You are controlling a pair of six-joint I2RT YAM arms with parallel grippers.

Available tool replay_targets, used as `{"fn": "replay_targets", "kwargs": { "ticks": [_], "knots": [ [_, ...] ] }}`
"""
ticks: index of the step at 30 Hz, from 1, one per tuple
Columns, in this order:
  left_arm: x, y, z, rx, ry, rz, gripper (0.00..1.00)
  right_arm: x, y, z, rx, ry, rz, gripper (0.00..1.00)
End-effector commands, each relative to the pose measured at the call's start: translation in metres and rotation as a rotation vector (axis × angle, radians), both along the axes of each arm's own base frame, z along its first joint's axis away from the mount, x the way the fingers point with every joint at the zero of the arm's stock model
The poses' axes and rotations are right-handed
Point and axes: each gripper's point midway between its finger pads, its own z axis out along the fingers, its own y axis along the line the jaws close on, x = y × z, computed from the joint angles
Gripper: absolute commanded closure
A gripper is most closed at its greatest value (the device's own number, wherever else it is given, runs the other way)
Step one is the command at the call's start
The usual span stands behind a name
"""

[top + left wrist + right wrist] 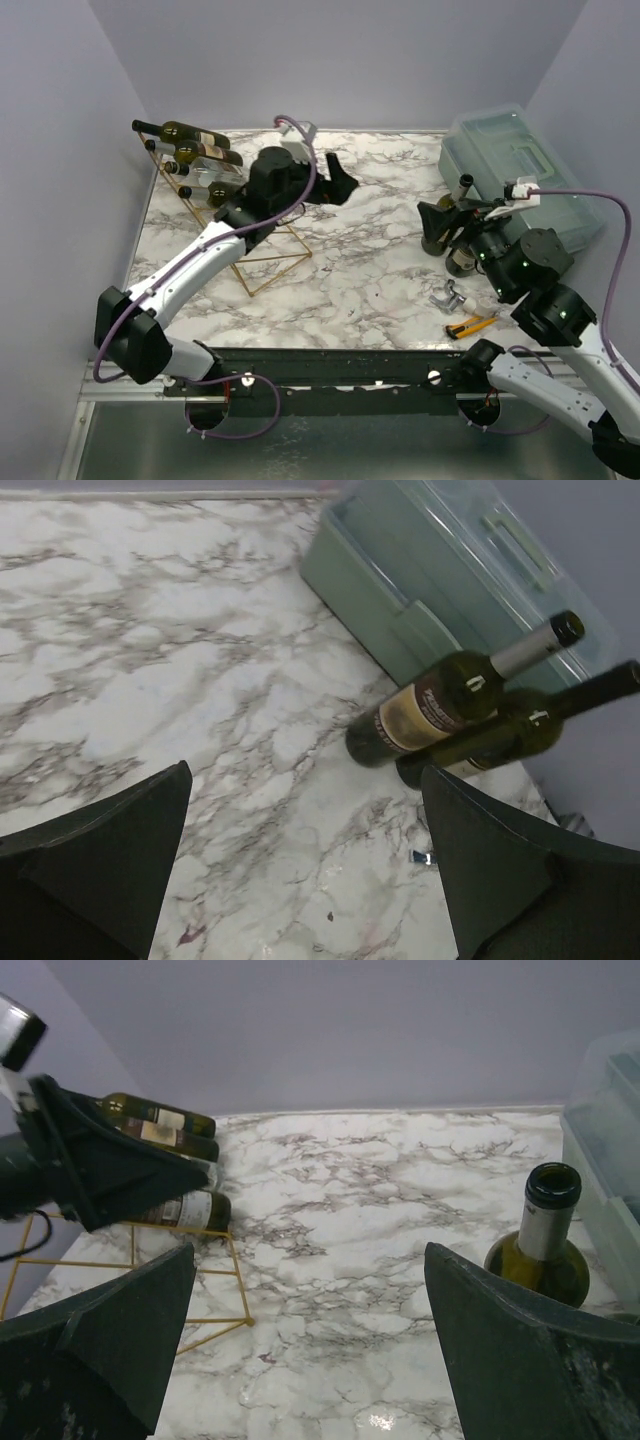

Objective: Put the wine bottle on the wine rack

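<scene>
The gold wire wine rack (280, 275) stands at the left with four bottles (200, 155) lying on it. It also shows in the right wrist view (240, 1280). Two more wine bottles stand upright at the right by the plastic box: a silver-necked one (465, 187) (440, 705) and a dark green one (460, 262) (520, 725). My left gripper (342, 180) (305, 775) is open and empty above the table's middle, right of the rack. My right gripper (432, 228) (310, 1250) is open and empty. A bottle (545, 1245) stands just beyond its right finger.
A translucent lidded plastic box (520, 160) (430, 570) fills the back right corner. A small metal clip (447, 297) and a yellow utility knife (470, 325) lie near the front right. Purple walls close in the left, back and right sides.
</scene>
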Motion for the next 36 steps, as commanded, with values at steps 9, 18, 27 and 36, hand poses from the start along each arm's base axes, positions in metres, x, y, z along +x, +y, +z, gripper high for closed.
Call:
{"fn": "replay_targets", "kwargs": {
  "ticks": [9, 18, 27, 36],
  "knots": [
    [-0.016, -0.165, 0.008, 0.084, -0.43, -0.273, 0.01, -0.064, -0.052, 0.064, 0.068, -0.195, 0.031, 0.0],
    [-0.004, -0.235, -0.012, 0.089, -0.452, -0.327, 0.01, -0.086, -0.065, 0.068, 0.1, -0.213, 0.057, 0.0],
    [-0.012, -0.278, -0.02, 0.06, -0.488, -0.396, 0.03, -0.096, -0.078, 0.072, 0.127, -0.234, 0.039, 0.0],
    [0.012, -0.293, -0.027, 0.056, -0.493, -0.294, 0.2, -0.097, -0.074, 0.073, 0.133, -0.228, 0.062, 0.0]
  ]
}}
